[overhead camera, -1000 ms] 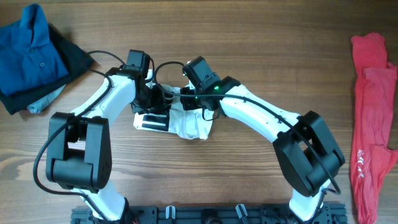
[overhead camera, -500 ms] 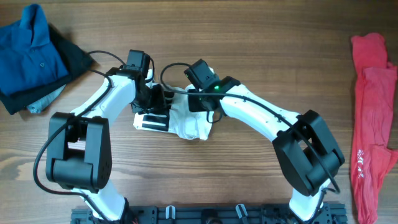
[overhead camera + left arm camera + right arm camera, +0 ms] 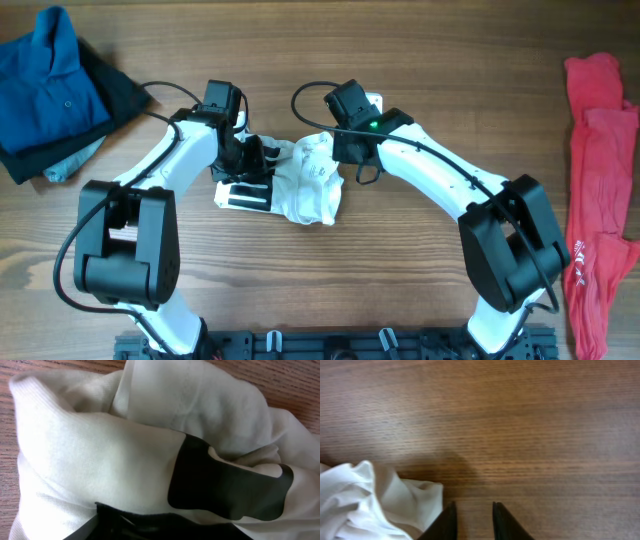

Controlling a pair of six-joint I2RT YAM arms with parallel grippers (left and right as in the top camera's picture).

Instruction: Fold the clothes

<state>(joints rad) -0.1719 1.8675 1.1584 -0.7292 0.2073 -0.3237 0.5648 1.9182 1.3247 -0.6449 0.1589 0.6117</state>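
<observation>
White T-shirt (image 3: 305,188) with black bar print lies bunched mid-bench (image 3: 400,290), unflattened. Right pincer (image 3: 472,521) has let go and pulled back beside it; tips narrowly spread, empty, over bare wood. Left pincer (image 3: 262,158) sits buried in the cloth; its grip cannot be told. Folding barely begun, I judge.

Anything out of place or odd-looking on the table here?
The white T-shirt is a crumpled heap mid-table, not folded, with the left gripper pressed into it. The right gripper hangs over the bare table beside it.
</observation>
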